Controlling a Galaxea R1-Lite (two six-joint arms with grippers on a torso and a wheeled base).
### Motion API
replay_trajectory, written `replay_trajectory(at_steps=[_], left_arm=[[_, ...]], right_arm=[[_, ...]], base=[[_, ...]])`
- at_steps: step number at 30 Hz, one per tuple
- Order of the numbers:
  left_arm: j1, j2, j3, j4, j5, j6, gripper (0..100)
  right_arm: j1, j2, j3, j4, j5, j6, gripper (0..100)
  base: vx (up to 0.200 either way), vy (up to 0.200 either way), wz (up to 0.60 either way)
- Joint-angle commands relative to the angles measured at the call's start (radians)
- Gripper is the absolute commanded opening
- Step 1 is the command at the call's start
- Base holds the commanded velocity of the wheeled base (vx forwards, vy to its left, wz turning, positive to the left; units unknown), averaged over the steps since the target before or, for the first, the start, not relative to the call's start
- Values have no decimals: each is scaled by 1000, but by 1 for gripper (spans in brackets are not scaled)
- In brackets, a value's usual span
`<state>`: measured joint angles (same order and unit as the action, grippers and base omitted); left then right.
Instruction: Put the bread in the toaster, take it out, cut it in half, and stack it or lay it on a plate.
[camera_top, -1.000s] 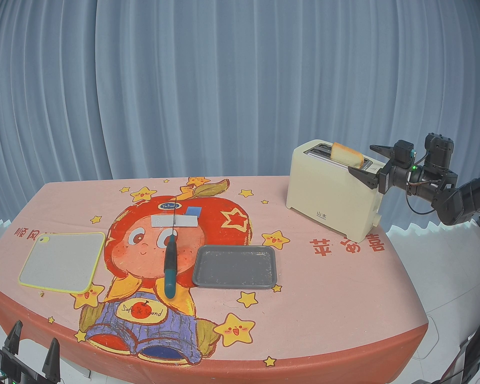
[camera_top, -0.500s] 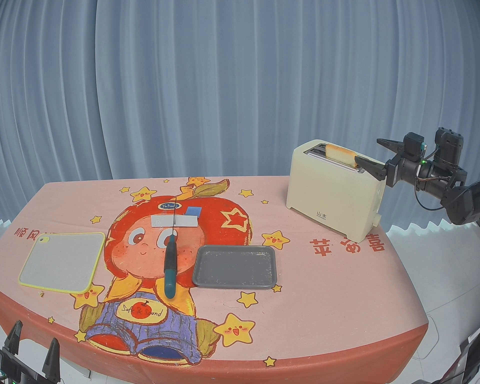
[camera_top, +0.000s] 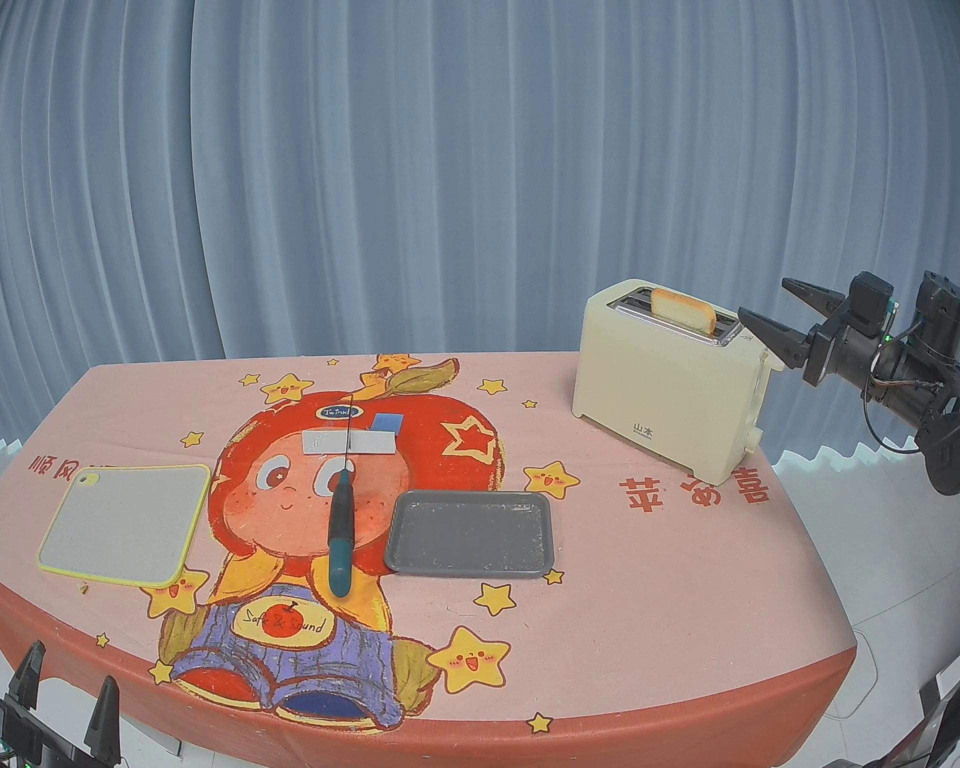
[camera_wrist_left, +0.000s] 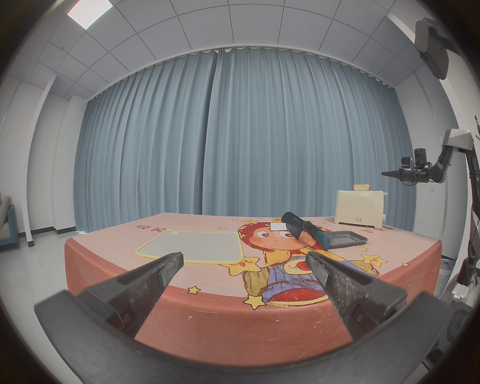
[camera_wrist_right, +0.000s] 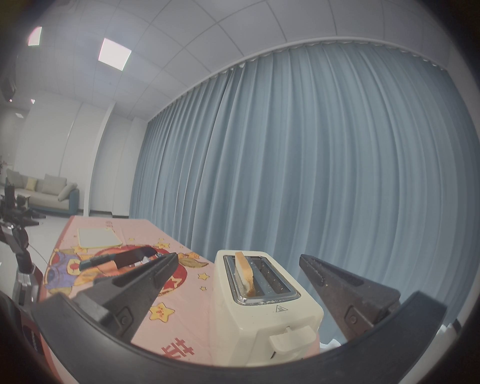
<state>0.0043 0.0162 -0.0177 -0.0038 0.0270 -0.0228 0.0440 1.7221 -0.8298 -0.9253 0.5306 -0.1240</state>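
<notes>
Evidently the bread (camera_top: 683, 309) stands in the toaster (camera_top: 665, 385) at two o'clock on the table (camera_top: 700, 560), top edge poking out. Probably light, soft, crushable: pinch that edge gently across its faces. Right gripper (camera_top: 762, 297), at the toaster's three o'clock, gapes wide, empty.

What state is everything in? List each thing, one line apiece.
bread: standing in the toaster, top sticking out
toaster: one slot filled, other empty
knife: standing on edge, unheld
grey tray: empty
cutting board: bare
right gripper: open, empty, beside the toaster, apart from it
left gripper: open, empty
</notes>
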Motion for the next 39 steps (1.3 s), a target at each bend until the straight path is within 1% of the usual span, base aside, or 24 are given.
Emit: replay_trajectory(at_steps=[1,2,5,8,9,10,12,14,16,20,21,22,23,24,26,28,30,31,32,33,34,36,39], left_arm=[[0,-1,18,-1,1,0,100],[0,-1,18,-1,1,0,100],[0,-1,18,-1,1,0,100],[0,-1,18,-1,1,0,100],[0,-1,18,-1,1,0,100],[0,-1,18,-1,1,0,100],[-1,-1,18,-1,1,0,100],[0,-1,18,-1,1,0,100],[0,-1,18,-1,1,0,100],[0,-1,18,-1,1,0,100],[0,-1,18,-1,1,0,100],[0,-1,18,-1,1,0,100],[0,-1,18,-1,1,0,100],[0,-1,18,-1,1,0,100],[0,-1,18,-1,1,0,100],[0,-1,18,-1,1,0,100],[0,-1,18,-1,-1,0,100],[0,-1,18,-1,1,0,100],[0,-1,18,-1,1,0,100],[-1,-1,18,-1,1,0,100],[-1,-1,18,-1,-1,0,100],[0,-1,18,-1,1,0,100],[0,-1,18,-1,1,0,100]], right_arm=[[-3,-38,66,-56,0,46,100],[-3,-39,83,-86,0,66,100],[-3,-38,120,-144,0,95,100],[0,-38,159,-208,0,144,100],[0,-36,163,-216,0,150,100],[2,-32,179,-256,-1,175,100],[4,-29,192,-300,-1,192,100],[7,-27,210,-343,-6,208,100],[11,-27,228,-380,-18,239,100],[48,-33,271,-481,-69,357,100],[53,-33,276,-494,-78,371,100],[63,-35,302,-537,-112,419,100],[69,-36,321,-560,-130,439,100],[74,-38,330,-570,-139,449,100],[114,-38,393,-630,-195,508,100],[151,-45,431,-641,-242,550,100],[186,-68,426,-638,-293,601,100],[197,-73,419,-638,-310,626,100],[203,-75,409,-638,-320,639,100],[223,-84,383,-638,-340,670,100],[238,-90,376,-638,-351,684,100],[267,-96,368,-638,-370,695,100],[283,-102,368,-638,-371,696,100]], base=[[0,0,0],[0,0,0],[0,0,0],[0,0,0],[0,0,0],[0,0,0],[0,0,0],[0,0,0],[0,0,0],[0,0,0],[0,0,0],[0,0,0],[0,0,0],[0,0,0],[0,0,0],[0,0,0],[0,0,0],[0,0,0],[0,0,0],[0,0,0],[0,0,0],[0,0,0],[0,0,0]])
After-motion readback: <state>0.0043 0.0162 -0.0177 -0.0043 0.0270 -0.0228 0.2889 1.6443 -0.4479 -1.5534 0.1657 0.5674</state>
